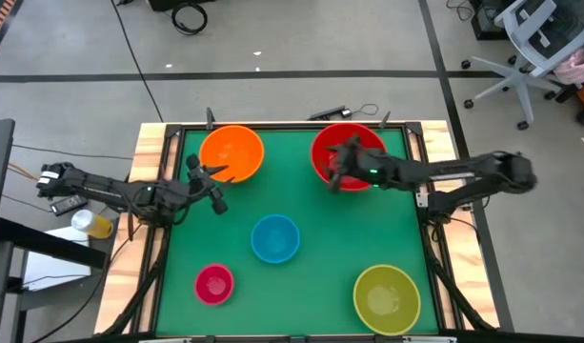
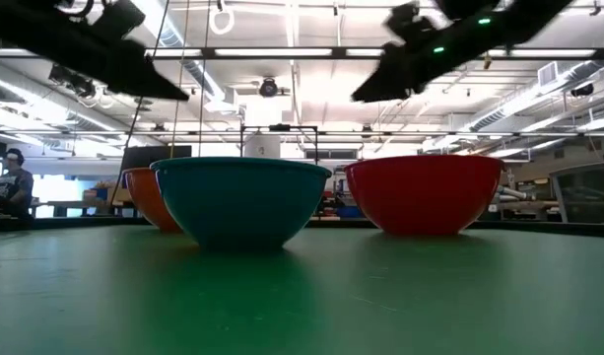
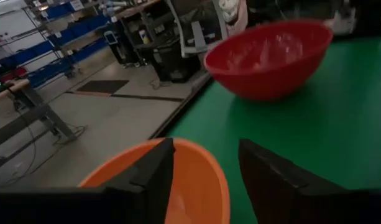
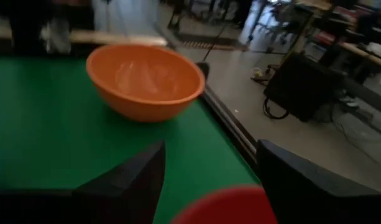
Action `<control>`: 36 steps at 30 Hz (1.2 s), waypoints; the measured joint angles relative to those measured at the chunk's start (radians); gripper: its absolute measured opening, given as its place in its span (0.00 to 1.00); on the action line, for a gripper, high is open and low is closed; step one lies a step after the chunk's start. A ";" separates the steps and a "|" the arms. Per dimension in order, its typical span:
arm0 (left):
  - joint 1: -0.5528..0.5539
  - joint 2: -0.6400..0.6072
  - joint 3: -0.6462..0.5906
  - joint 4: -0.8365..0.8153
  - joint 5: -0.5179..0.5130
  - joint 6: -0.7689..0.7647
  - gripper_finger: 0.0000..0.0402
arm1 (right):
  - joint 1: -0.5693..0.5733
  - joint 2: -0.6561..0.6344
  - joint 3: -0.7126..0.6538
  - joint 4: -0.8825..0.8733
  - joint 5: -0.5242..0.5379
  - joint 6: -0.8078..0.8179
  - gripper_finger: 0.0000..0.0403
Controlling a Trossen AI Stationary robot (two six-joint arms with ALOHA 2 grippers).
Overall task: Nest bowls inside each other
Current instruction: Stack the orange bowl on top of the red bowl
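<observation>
Five bowls stand apart on the green table (image 1: 320,257), each on its base: orange (image 1: 231,152) at far left, red (image 1: 347,143) at far right, blue (image 1: 274,238) in the middle, a small pink one (image 1: 213,284) at near left, yellow-green (image 1: 386,298) at near right. My left gripper (image 1: 213,183) is open by the orange bowl's near rim (image 3: 190,186), and the low view shows it above bowl height (image 2: 149,84). My right gripper (image 1: 335,169) is open over the red bowl's left rim (image 4: 230,208), also raised (image 2: 380,89). Nothing is between either pair of fingers.
A raised black frame (image 1: 149,171) borders the table on all sides. Open green surface lies between the blue bowl (image 2: 242,202) and the red bowl (image 2: 425,192). A person (image 2: 11,182) sits far off in the room on the left.
</observation>
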 joint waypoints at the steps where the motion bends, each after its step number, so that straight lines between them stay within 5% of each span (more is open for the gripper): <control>1: 0.000 0.008 0.010 0.001 0.000 0.000 0.47 | -0.003 0.053 0.036 -0.003 -0.012 -0.022 0.64; 9: -0.002 0.041 0.013 -0.034 0.000 -0.023 0.48 | -0.007 0.427 0.352 -0.020 -0.125 -0.185 0.63; 18: -0.001 0.044 0.013 -0.033 -0.085 -0.177 0.48 | 0.016 0.771 0.791 -0.274 -0.172 -0.299 0.63; 36: -0.002 0.044 0.013 0.001 -0.114 -0.334 0.48 | -0.017 1.106 1.246 -0.553 -0.248 -0.276 0.59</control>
